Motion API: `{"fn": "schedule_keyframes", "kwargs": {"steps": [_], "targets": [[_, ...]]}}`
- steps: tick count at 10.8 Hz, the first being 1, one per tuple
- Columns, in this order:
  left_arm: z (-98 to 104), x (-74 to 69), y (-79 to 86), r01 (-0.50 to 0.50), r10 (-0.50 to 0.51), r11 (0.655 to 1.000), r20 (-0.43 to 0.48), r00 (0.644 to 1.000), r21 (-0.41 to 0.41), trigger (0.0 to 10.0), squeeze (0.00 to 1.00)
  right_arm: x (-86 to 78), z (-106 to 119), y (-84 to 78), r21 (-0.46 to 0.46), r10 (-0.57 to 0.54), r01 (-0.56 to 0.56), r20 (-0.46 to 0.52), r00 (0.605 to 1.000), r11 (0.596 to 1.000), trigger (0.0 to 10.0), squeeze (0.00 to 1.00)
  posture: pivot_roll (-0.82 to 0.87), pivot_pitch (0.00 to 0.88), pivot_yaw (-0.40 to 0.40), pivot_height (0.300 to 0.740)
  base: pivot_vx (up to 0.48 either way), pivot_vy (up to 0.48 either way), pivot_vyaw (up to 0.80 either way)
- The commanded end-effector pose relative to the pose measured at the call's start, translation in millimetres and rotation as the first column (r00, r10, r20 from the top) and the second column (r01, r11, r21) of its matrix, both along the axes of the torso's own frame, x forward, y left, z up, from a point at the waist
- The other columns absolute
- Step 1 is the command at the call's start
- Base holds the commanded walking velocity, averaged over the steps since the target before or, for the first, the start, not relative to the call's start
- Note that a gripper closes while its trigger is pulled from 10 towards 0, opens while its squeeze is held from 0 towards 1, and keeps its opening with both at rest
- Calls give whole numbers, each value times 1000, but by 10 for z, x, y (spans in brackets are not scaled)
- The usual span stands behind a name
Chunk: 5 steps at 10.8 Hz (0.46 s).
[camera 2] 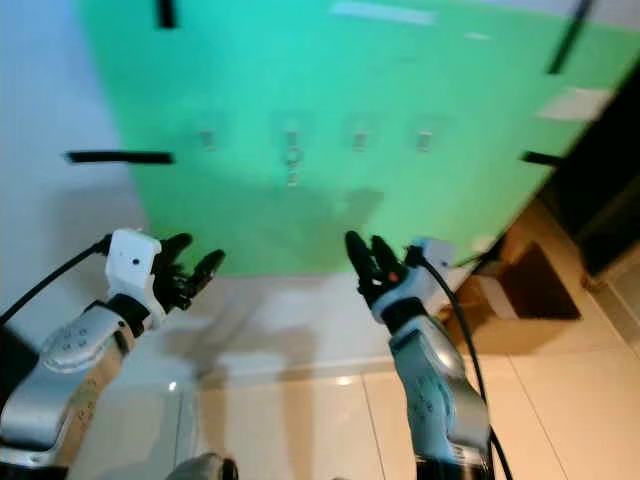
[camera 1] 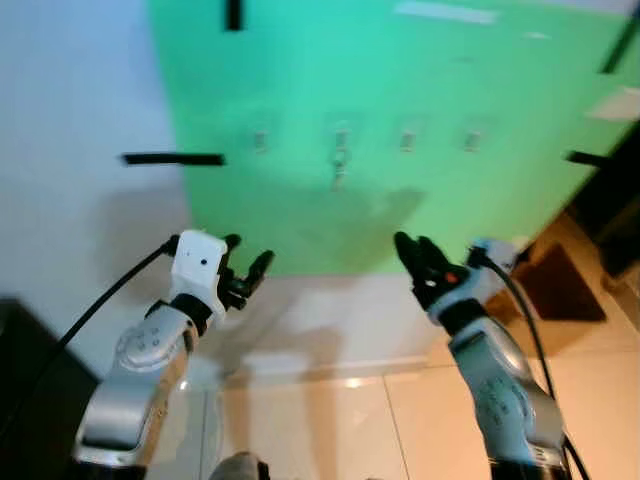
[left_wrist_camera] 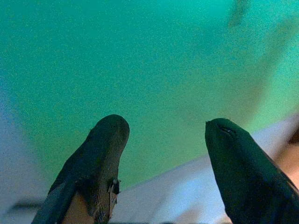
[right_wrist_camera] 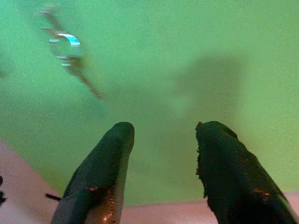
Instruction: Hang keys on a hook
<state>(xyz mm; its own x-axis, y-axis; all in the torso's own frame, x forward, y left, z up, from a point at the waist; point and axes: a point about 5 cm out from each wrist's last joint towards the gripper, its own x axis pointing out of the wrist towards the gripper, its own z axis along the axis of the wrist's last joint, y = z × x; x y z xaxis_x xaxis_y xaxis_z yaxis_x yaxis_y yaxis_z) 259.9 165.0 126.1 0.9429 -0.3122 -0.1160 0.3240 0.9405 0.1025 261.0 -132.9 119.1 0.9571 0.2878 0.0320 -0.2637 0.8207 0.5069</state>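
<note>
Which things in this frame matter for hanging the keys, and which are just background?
Job:
keys, already hanging on a hook
row of hooks on the green wall
left gripper, open
right gripper, open

Background:
brown box
tiled floor

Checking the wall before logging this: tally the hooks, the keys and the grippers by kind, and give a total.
Hooks: 4, the first, the second, the third, the fourth
Keys: 1 bunch, hanging on the second hook
Grippers: 2, left gripper and right gripper, both open and empty
Total: 7
</note>
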Motion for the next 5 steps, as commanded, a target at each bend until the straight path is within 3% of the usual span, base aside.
{"fn": "schedule_keyframes", "kwargs": {"steps": [1, 3, 5], "targets": [[9, -25, 10, -55, 55, 998, 41, 998, 16, 10000, 0, -106, 3, 6, -4, -24, 24, -5, 1000, 1000, 10000, 1000, 9, 0, -69, 740, 0, 0, 788], [-35, -60, -34, -60, 58, 998, 59, 997, 24, 10000, 0, -351, -83, -15, -86, -36, 35, -6, 999, 996, 10000, 1000, -32, 0, -15, 740, 0, 0, 797], [-80, -85, -88, 1, -2, 999, 13, 1000, 39, 10000, 0, -515, -145, -55, -165, -57, 50, -34, 998, 985, 10000, 1000, -76, 0, 23, 740, 0, 0, 794]]}}
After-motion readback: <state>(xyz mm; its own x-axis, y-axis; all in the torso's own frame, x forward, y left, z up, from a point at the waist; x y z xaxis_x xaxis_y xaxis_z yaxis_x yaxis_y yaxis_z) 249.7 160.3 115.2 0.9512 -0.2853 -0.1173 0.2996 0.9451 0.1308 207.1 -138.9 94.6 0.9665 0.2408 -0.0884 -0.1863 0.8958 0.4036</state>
